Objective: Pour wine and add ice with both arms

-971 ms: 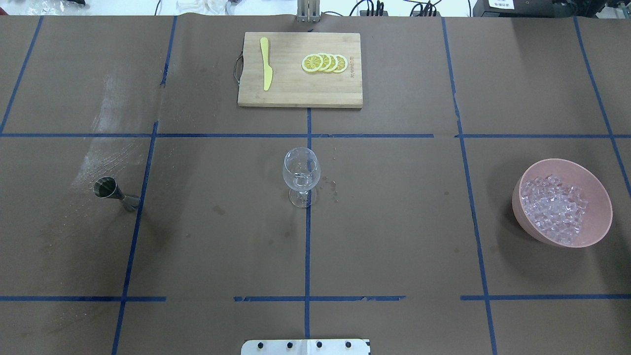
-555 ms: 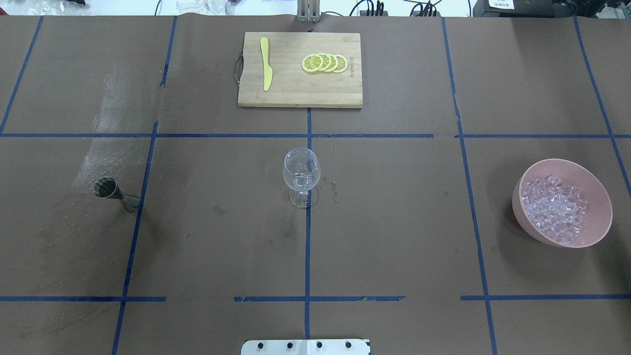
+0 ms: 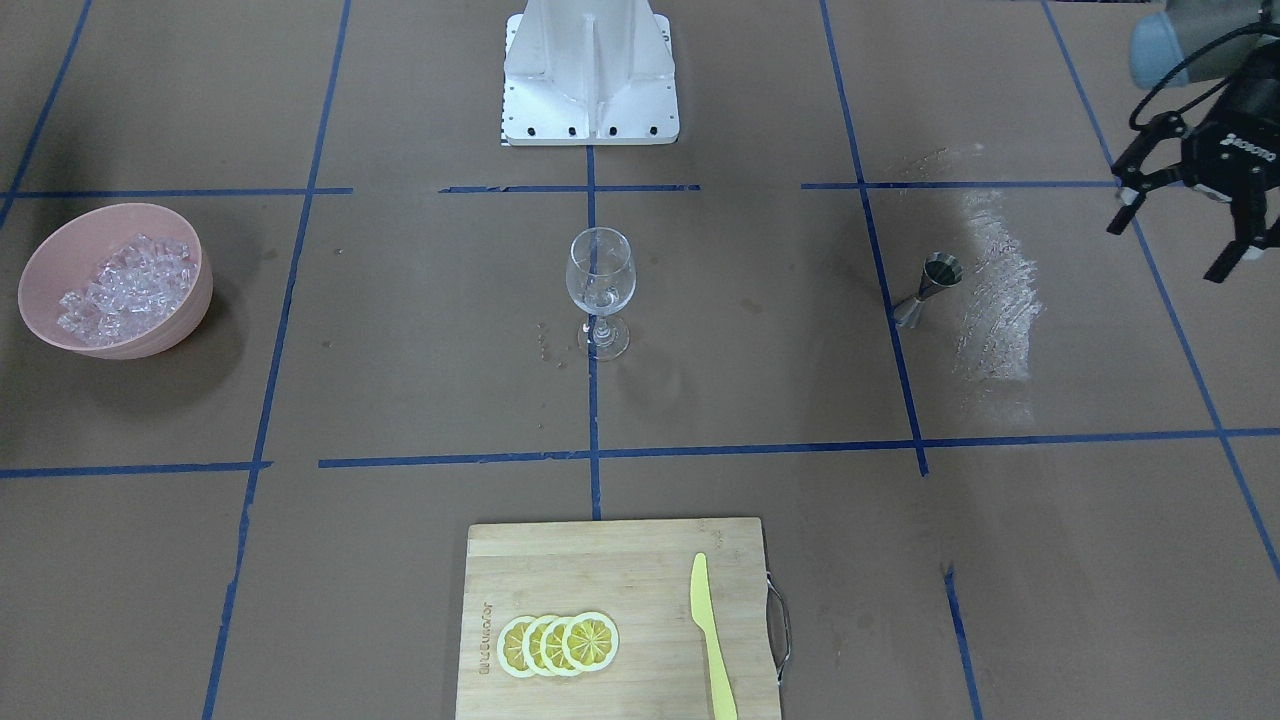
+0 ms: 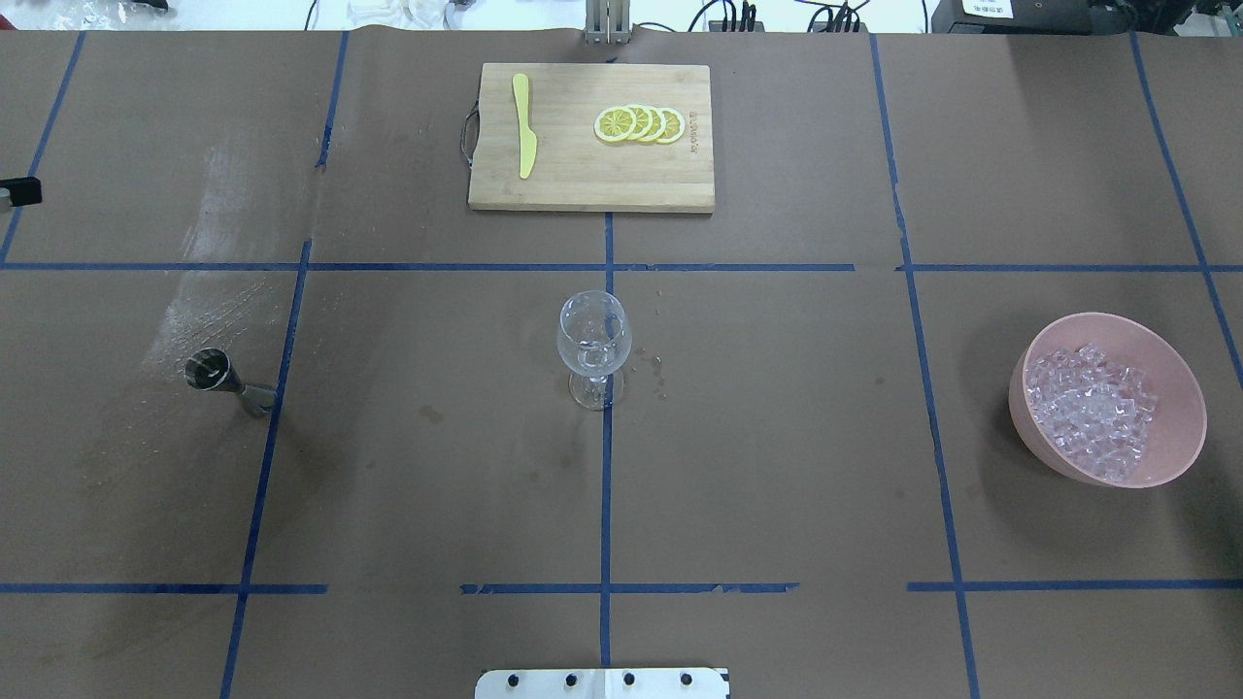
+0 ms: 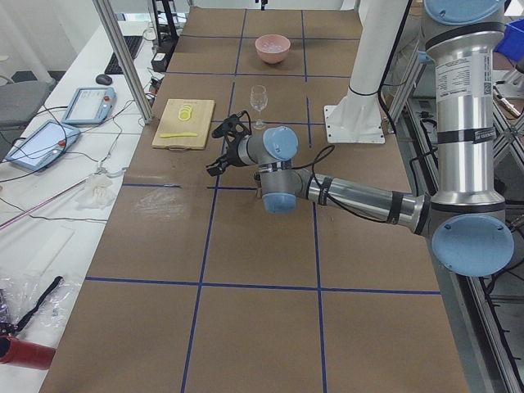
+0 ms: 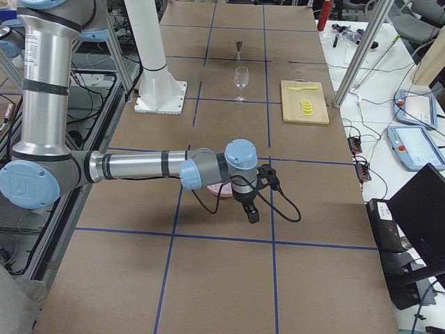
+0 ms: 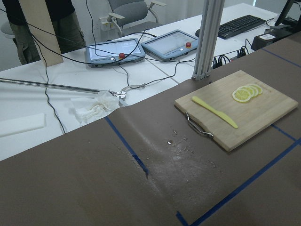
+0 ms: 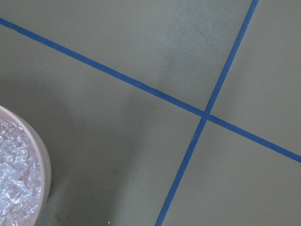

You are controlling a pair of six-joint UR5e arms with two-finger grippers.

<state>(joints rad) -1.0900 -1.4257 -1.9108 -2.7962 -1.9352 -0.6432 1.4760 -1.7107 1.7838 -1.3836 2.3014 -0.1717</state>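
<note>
An empty wine glass stands upright at the table's middle; it also shows in the front view. A steel jigger stands to its left. A pink bowl at the right holds the ice, a heap of small clear cubes. My left gripper is open and empty, in the air beyond the jigger near the table's left end. One of its fingertips shows at the overhead view's left edge. My right gripper shows in the right side view, beside the bowl; I cannot tell whether it is open or shut.
A wooden cutting board at the far middle carries a yellow knife and lemon slices. The white pedestal stands at the robot's side. A pale smeared patch lies by the jigger.
A left gripper fingertip has come into the overhead view at the left edge. The glass, jigger and bowl have not moved.
</note>
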